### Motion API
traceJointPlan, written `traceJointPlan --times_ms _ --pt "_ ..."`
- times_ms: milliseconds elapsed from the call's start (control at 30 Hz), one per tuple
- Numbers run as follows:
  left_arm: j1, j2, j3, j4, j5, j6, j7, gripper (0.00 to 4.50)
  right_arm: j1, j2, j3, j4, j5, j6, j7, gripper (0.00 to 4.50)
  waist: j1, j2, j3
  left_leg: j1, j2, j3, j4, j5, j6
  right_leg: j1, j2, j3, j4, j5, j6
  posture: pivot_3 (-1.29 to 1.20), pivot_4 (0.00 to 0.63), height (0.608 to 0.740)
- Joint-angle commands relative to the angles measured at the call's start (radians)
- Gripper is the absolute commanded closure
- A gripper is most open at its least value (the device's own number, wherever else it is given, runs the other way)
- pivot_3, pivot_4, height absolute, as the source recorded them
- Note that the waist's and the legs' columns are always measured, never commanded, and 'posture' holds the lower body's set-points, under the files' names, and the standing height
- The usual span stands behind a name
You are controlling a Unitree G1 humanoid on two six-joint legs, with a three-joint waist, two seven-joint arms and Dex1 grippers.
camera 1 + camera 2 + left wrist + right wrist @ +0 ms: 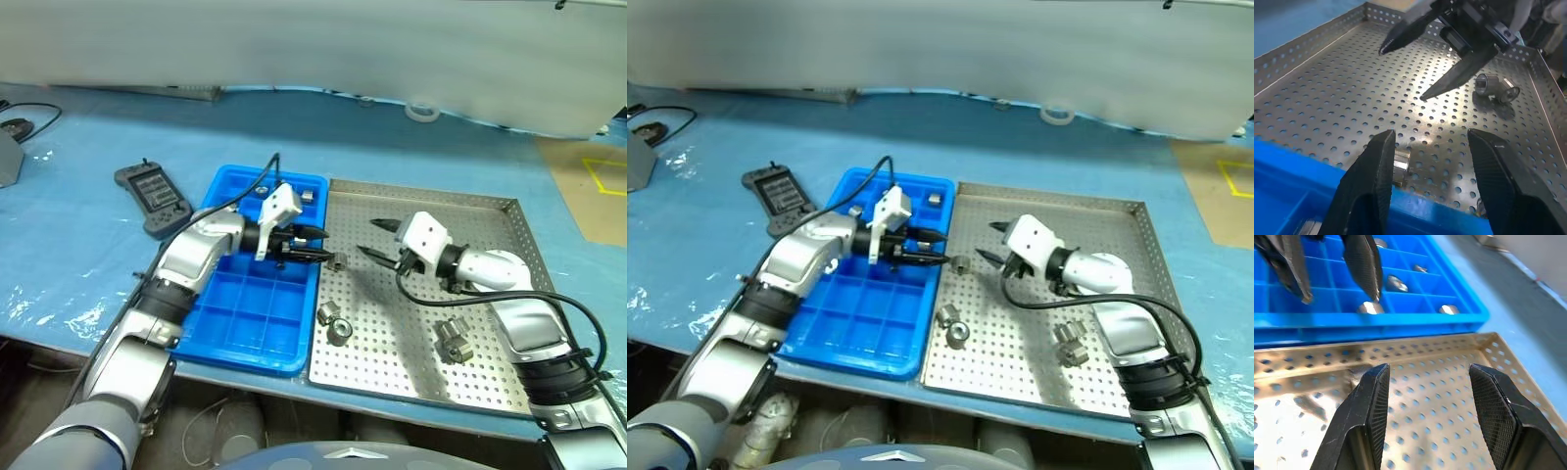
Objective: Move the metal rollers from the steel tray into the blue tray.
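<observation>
Left eye view: left gripper (315, 245) hangs over the blue tray's (245, 313) right edge, fingers parted and empty, tips just beside one metal roller (336, 261) on the steel tray (490, 362). Right gripper (382, 240) hovers mid-tray, jaws wide, empty. More metal rollers (334, 321) lie near; others sit in the blue tray's far compartments.

Workshop bench: blue covering (88, 264), cables (24, 122), tape roll (423, 111).

The far right of the steel tray (490, 220) is left bare. Its lower half is obstructed by metal rollers (334, 324), its centre by the open right gripper.
</observation>
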Motion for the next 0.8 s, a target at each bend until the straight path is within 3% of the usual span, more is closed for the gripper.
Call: traceJointPlan --times_ms 33,133,333,467,800 --pt "-0.182 -0.037 -0.032 0.071 0.022 0.047 -0.048 2.09 0.047 -0.01 -0.049 -0.029 -0.005 -0.021 -0.041 1.86 -0.005 0.0 0.0 0.0 0.0 0.0 0.0 0.0 0.0 0.0 0.0 0.0 0.0 0.0 0.0 -0.16 0.15 0.74" --pt "-0.331 -0.088 -0.086 0.228 0.073 0.08 -0.089 2.09 0.096 0.003 -0.042 -0.045 -0.026 -0.032 -0.076 1.86 -0.014 0.0 0.0 0.003 0.0 0.001 0.0 0.0 0.0 0.0 0.0 0.002 0.0 0.0 0.0 -0.19 0.15 0.74" --pt "-0.48 -0.184 -0.235 0.488 0.228 0.093 -0.163 2.09 0.169 0.045 -0.026 -0.076 -0.054 -0.041 -0.146 1.86 -0.043 0.001 0.0 0.002 0.0 0.0 0.0 0.002 0.003 -0.002 0.001 0.002 0.0 0.001 0.001 -0.24 0.15 0.74" --pt "-0.501 -0.215 -0.3 0.581 0.325 0.04 -0.183 2.09 0.204 0.084 -0.006 -0.078 -0.083 -0.054 -0.195 1.86 -0.059 0.001 0.0 0.002 0.0 0.0 0.0 0.001 0.004 -0.001 0.001 0.002 0.0 0.001 0.001 -0.29 0.15 0.74" --pt "-0.503 -0.243 -0.317 0.684 0.45 -0.034 -0.166 2.09 0.236 0.12 0.01 0.021 -0.123 -0.152 -0.248 1.86 -0.062 0.001 0.0 0.001 -0.001 0.0 0.004 -0.004 0.012 0.001 -0.003 0.001 -0.002 0.0 0.0 -0.32 0.15 0.74"
